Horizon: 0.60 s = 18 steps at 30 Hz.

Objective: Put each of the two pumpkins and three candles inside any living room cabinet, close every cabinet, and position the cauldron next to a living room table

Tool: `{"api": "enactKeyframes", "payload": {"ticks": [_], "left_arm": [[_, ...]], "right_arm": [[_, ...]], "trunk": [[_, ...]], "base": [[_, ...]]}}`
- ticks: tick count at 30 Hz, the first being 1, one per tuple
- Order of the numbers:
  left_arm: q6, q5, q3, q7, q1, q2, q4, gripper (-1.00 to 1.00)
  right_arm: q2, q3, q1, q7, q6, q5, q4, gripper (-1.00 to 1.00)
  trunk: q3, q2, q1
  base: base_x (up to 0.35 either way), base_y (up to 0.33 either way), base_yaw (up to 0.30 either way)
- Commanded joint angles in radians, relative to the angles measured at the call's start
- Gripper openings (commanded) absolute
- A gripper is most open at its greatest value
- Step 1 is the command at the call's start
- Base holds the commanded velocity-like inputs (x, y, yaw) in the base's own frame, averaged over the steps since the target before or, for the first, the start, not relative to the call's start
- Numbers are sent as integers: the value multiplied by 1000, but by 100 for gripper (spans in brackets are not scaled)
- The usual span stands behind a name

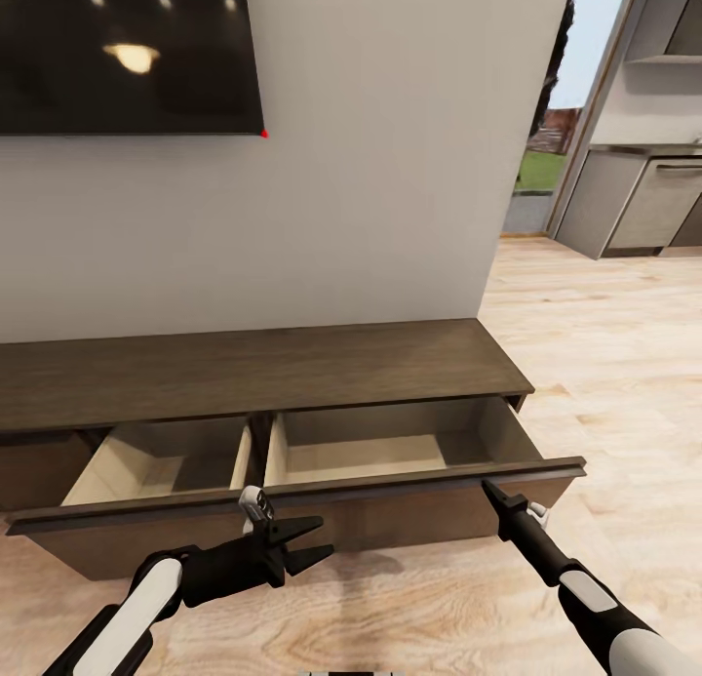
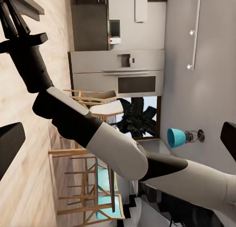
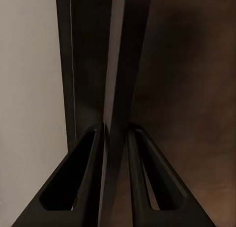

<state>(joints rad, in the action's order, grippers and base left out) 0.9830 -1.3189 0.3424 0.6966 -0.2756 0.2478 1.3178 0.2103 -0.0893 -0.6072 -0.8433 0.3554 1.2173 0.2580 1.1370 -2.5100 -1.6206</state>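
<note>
We take the cabinet (image 1: 263, 374) as our landmark: a long, low dark unit against the wall, its length running across our front, with both drawers pulled out toward us and showing pale, empty insides. Our right tool (image 1: 490, 489) is at the top lip of the right drawer's front panel (image 1: 429, 505), near that panel's right end; in the right wrist view its two fingers (image 3: 73, 187) stand on either side of the thin front edge, pinching it or very nearly so. Our left tool (image 1: 310, 543) hangs just in front of the left drawer's front (image 1: 127, 544), below its lip, spread and holding nothing. The right arm is plainly nearer its work. We judge the drawer slides straight back toward the wall, square to the cabinet's length. Bare wood floor (image 1: 604, 364) lies open to the cabinet's right.
</note>
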Motion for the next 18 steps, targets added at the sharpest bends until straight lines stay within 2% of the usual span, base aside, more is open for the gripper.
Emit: {"api": "enactKeyframes", "payload": {"ticks": [1, 18], "left_arm": [[3, -2, 1, 2, 0, 1, 0, 100], [3, -2, 1, 2, 0, 1, -1, 100]], "right_arm": [[4, -50, -2, -10, 22, 32, 6, -100], [4, -50, -2, -9, 26, 31, 6, -100]], "trunk": [[1, 0, 0], [1, 0, 0]], "base": [[0, 0, 0], [-23, 0, 0]]}}
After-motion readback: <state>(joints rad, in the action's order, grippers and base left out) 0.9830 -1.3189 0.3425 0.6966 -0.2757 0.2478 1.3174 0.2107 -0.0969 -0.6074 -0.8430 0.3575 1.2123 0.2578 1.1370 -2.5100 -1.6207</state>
